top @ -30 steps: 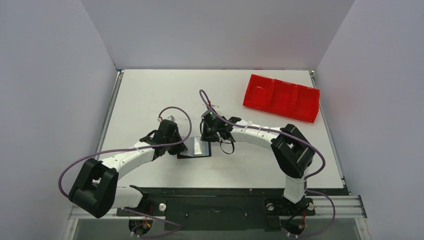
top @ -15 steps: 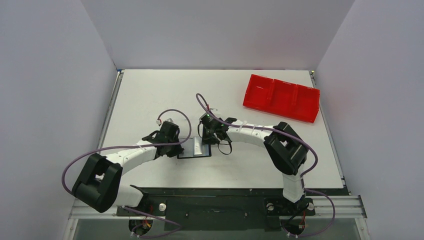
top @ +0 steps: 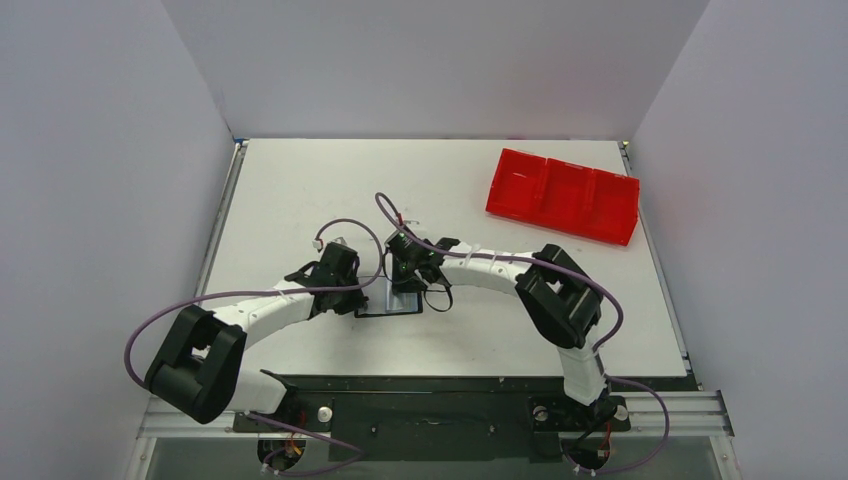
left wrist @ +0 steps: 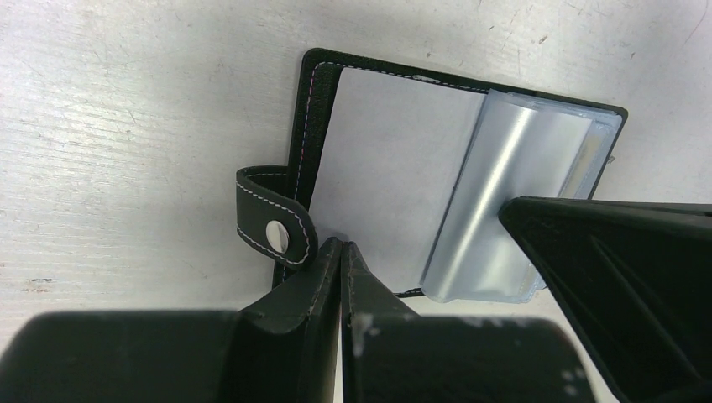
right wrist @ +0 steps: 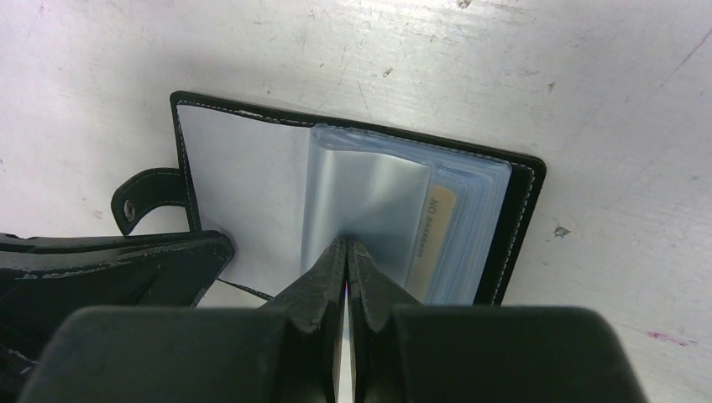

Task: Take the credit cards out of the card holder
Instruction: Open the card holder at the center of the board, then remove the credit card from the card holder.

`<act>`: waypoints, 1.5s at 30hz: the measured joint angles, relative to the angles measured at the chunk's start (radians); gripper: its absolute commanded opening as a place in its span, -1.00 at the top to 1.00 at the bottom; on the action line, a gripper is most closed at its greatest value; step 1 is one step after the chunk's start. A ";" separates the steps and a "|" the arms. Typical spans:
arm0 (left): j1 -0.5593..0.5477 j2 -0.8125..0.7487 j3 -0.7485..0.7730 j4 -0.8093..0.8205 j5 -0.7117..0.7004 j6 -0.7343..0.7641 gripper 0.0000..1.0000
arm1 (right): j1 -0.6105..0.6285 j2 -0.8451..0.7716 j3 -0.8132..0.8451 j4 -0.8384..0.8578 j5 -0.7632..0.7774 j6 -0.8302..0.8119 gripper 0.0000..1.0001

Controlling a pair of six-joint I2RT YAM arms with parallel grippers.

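Now: card holder open on worktop; L fingers together at its strap edge, R fingers clamped on sleeve.

Pale grey walls enclose a white table.

1. Card holder: lies open on the white table; black border with pale stitching; snap strap at one edge.
2. Clear sleeves, fanned: silver-grey card foremost, tan card (lettering partly readable) just beside it.
3. Right gripper: fingers pressed together, tips over the silver-grey card's middle.
4. Left gripper: dark tip on the holder's strap-side leaf.
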State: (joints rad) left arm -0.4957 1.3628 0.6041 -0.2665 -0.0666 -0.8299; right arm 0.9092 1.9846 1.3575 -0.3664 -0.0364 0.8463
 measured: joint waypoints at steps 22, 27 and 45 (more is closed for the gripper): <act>-0.006 -0.043 -0.004 0.087 0.137 0.027 0.80 | 0.002 0.047 0.049 -0.001 -0.073 -0.001 0.99; -0.006 -0.032 -0.004 0.120 0.183 0.028 0.80 | 0.002 0.060 0.055 0.017 -0.095 0.002 1.00; 0.014 0.074 0.004 0.144 0.213 0.048 0.92 | -0.016 0.065 0.036 0.066 -0.138 -0.001 0.68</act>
State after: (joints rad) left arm -0.4812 1.4368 0.6083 -0.1226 0.1463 -0.7815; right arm 0.8932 2.0495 1.3937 -0.3000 -0.1745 0.8452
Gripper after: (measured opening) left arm 0.059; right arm 0.116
